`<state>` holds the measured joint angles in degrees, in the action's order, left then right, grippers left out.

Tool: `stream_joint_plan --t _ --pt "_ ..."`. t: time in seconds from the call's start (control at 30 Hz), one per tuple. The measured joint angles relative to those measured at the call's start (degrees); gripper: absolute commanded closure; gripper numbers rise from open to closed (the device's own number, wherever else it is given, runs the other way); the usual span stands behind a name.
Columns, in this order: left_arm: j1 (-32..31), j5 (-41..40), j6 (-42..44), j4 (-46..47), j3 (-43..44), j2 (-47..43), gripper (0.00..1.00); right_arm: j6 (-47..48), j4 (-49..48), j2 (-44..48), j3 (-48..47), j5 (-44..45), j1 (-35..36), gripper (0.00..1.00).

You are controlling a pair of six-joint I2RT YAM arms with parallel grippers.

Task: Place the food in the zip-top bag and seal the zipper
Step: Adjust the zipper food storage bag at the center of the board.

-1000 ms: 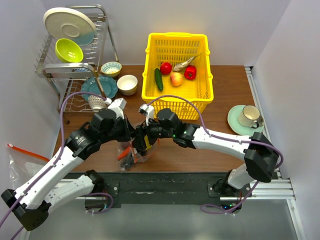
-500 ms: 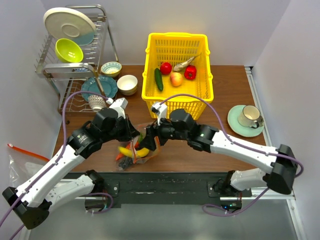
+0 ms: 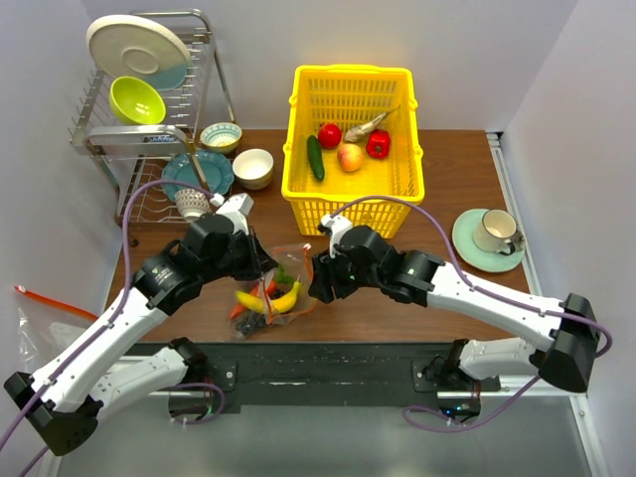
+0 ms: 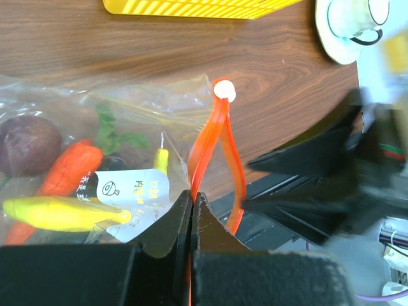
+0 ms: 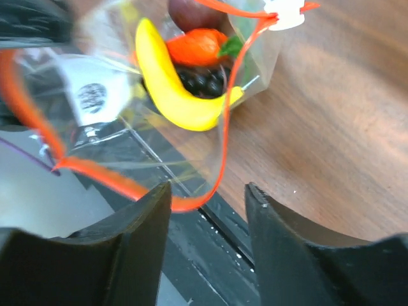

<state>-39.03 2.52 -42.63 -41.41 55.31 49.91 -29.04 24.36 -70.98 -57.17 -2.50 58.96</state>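
at the table's front edge, left claw reaching right, pinching the zipper, right claw reaching left, parted, empty

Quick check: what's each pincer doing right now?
Left pincer: closed, pinching the zipper.
Right pincer: open, holding nothing.

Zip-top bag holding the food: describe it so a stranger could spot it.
From the yellow plastic basket at the back of the wooden table, look just in front and slightly left. The crinkly clear plastic bag there holds a yellow toy banana and an orange carrot, unlike the flat clear bag at far left.
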Motion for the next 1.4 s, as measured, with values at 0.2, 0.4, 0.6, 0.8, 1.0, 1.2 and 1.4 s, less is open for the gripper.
stream_joint_plan --t 0.2,0.4,0.6,0.8,1.0,1.2,1.4 --pt "0.0 -0.42 0.0 -1.03 1.11 -0.39 1.0 -1.29 -0.42 -6.93 0.0 -0.48 0.2 1.0" --pt "0.0 -0.63 -0.02 -1.9 1.49 -1.75 1.0 -1.33 2.99 -7.37 -3.13 -1.09 0.28 1.0" --pt "0.0 -0.59 -0.07 -2.14 1.49 -2.75 1.0 -0.04 10.99 -1.22 -16.85 0.68 0.31 1.0" --pt "-0.11 -0.57 -0.04 -3.15 2.73 -3.39 1.0 1.64 13.94 2.67 -24.59 2.99 0.35 1.0" --pt "-0.11 -1.31 0.37 -5.25 7.39 -2.03 1.0 2.01 15.37 -0.72 -22.12 3.13 0.35 1.0" --pt "-0.11 -1.99 1.44 -6.93 9.09 -0.33 1.0 1.95 14.91 -4.46 -19.45 2.99 0.35 0.41" --pt "-0.11 -4.22 1.95 -7.54 7.41 0.2 1.0 2.19 14.62 -6.58 -19.78 2.8 0.35 0.37"
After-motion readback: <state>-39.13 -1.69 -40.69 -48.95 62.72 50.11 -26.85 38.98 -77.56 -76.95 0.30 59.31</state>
